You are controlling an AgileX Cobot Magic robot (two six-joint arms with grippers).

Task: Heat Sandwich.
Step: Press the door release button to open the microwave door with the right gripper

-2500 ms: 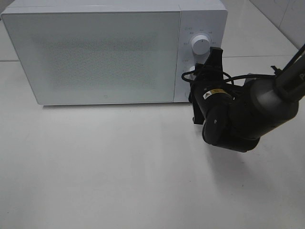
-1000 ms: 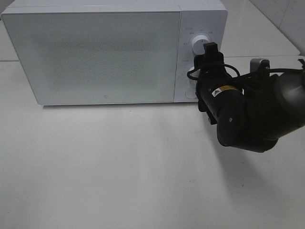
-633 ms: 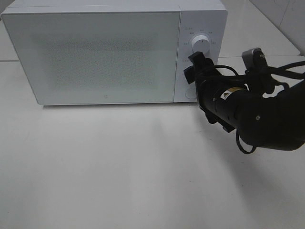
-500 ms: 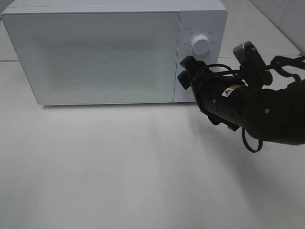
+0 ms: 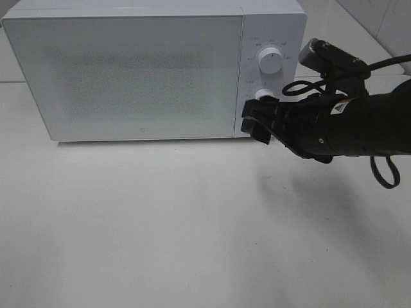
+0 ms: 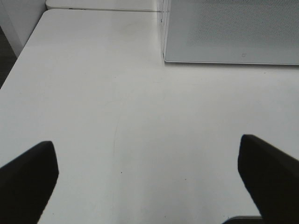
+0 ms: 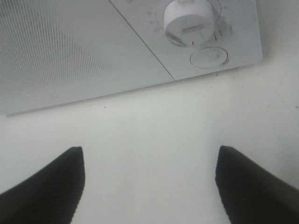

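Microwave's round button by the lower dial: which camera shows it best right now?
The right wrist view: the round button sits clear beside the lower dial. In the exterior high view the right gripper covers that spot. The left wrist view shows only part of the microwave door, no controls.

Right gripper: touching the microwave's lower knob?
Apart. The right wrist view shows the open right gripper with a strip of bare table between its fingertips and the lower knob.

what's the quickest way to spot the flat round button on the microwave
Start at the white microwave; its control strip runs down its right side. At the strip's bottom, just under the lower knob, is the button: flat and flush, while the knob sticks out.
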